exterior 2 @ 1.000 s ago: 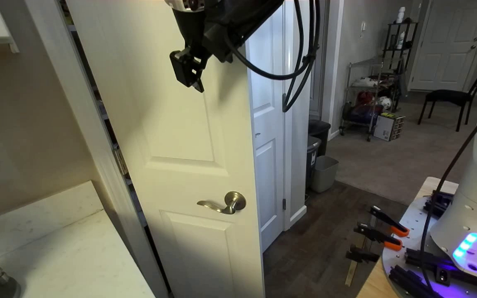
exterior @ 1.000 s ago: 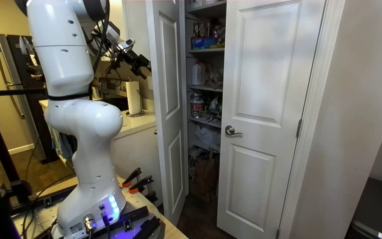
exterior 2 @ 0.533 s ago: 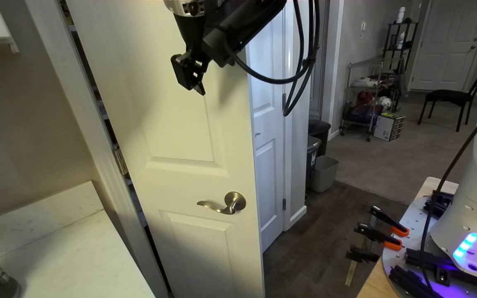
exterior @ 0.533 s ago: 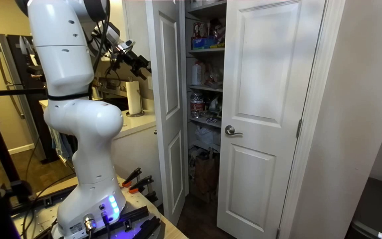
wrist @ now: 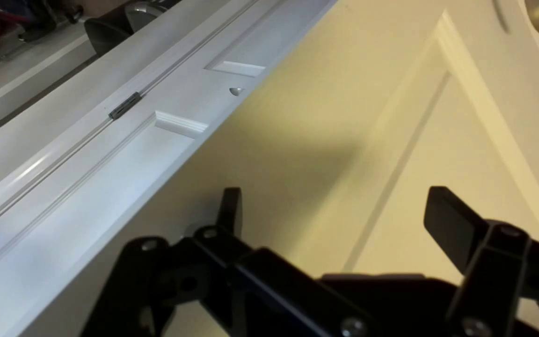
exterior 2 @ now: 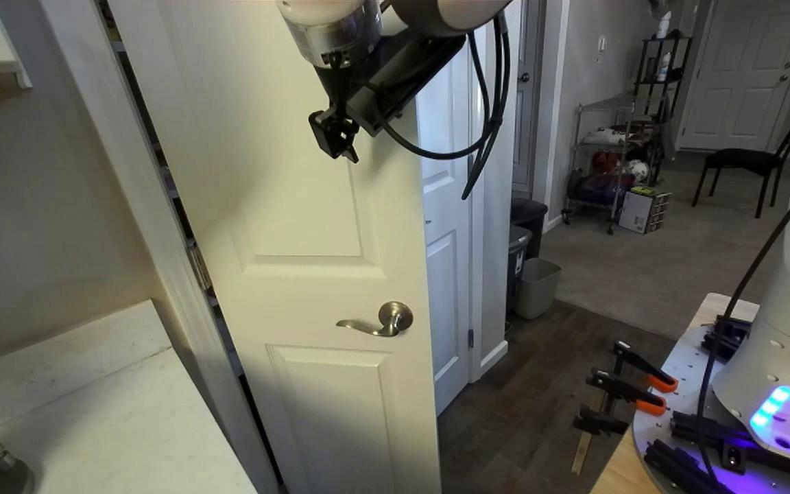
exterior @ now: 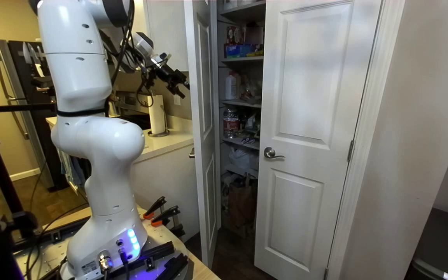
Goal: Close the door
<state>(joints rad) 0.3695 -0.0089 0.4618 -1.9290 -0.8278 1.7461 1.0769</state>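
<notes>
The door is a tall white panelled leaf, standing ajar in both exterior views (exterior: 207,136) (exterior 2: 299,295). Its silver lever handle (exterior 2: 395,317) sits near the right edge there, and its end shows at the left edge in an exterior view (exterior: 192,153). The door fills most of the wrist view (wrist: 307,121). My gripper (exterior: 183,89) is at the door's outer face, above the handle, and also shows in an exterior view (exterior 2: 341,140). In the wrist view the fingers (wrist: 332,210) are wide apart with nothing between them. One fingertip appears to touch the door face.
The matching leaf (exterior: 301,163) stands to the right of the opening, with its own lever (exterior: 272,153). Pantry shelves (exterior: 243,60) hold goods between the leaves. A counter (exterior: 175,138) with a paper towel roll (exterior: 157,114) is behind the door. Clamps (exterior 2: 618,384) grip the robot's table edge.
The door has swung inward, towards the pantry opening, narrowing the gap. My arm and gripper have moved along with it, slightly lower. The matching leaf has not moved.
</notes>
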